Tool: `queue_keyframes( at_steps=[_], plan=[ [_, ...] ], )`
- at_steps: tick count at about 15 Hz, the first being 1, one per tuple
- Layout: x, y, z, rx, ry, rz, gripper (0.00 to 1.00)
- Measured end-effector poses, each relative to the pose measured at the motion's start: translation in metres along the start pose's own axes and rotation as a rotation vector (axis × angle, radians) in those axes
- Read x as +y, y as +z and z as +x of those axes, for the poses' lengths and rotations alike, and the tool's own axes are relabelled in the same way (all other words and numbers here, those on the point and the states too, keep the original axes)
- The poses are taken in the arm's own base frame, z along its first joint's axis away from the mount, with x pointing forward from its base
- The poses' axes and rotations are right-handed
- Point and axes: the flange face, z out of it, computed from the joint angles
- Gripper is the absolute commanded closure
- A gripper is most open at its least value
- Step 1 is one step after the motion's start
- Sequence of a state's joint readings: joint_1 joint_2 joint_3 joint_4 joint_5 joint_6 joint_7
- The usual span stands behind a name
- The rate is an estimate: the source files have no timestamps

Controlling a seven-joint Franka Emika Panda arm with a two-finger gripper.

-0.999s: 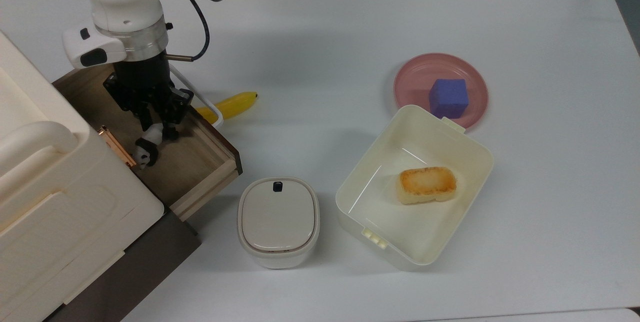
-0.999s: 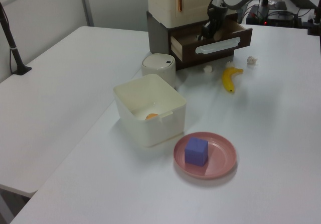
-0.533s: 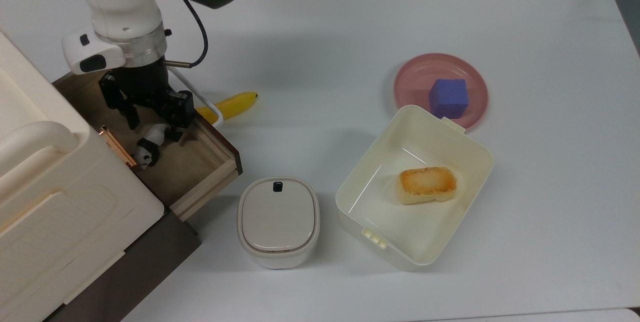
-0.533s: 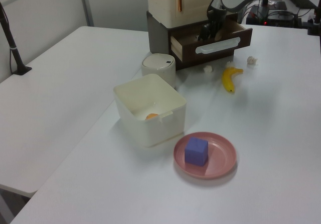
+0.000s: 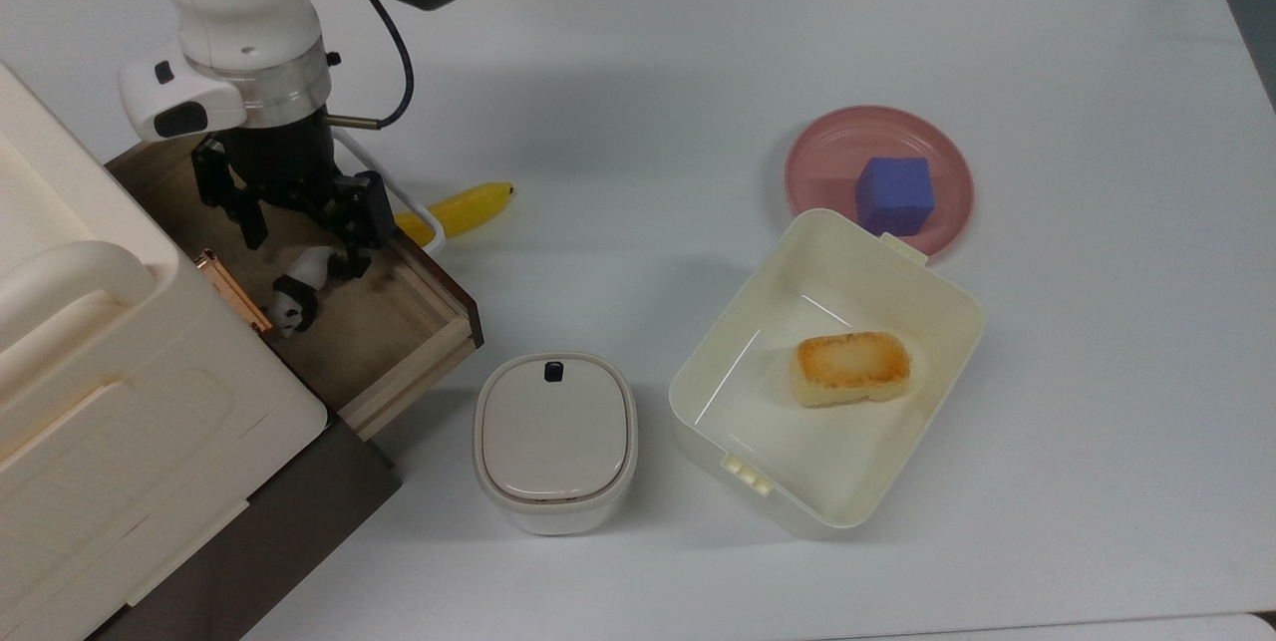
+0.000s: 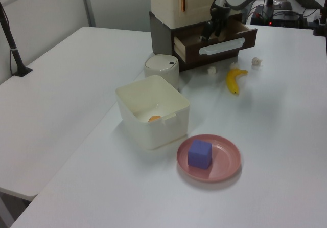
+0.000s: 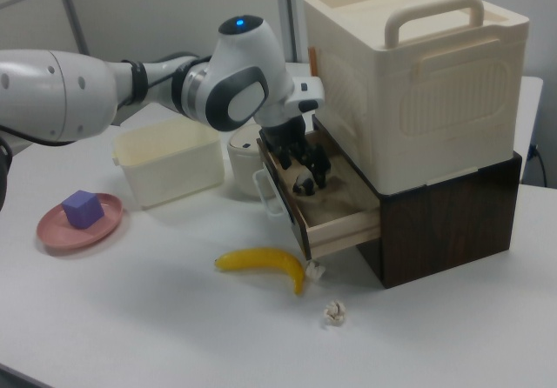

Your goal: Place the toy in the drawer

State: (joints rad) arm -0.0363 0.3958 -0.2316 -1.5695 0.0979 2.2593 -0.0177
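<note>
Toy (image 5: 290, 294) down inside the open drawer (image 5: 399, 342), lying on the wood floor. Gripper (image 5: 299, 222) just above, fingers spread, holding nothing. Dropping step looks done. Next: lift straight up, clear of the drawer walls.

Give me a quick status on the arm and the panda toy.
Gripper open, above the drawer. Panda toy released, lying inside on the drawer floor. Drawer open; nothing in the way.
</note>
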Motion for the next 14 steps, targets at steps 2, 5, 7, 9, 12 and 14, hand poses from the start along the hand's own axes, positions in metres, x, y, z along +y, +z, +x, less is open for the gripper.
queue_keyframes(
  at_steps=[2, 5, 7, 9, 12, 14],
  plan=[
    [-0.003, -0.012, 0.001, -0.024, 0.001, 0.006, 0.00],
    [-0.008, -0.034, 0.005, -0.028, 0.030, 0.016, 0.00],
    [-0.011, -0.048, 0.005, -0.025, 0.046, 0.023, 0.00],
    [-0.013, -0.064, 0.004, -0.031, 0.056, 0.030, 0.00],
    [-0.020, -0.093, -0.006, -0.084, 0.050, 0.047, 0.00],
    [-0.038, -0.115, -0.017, -0.130, 0.019, 0.068, 0.00]
  ],
)
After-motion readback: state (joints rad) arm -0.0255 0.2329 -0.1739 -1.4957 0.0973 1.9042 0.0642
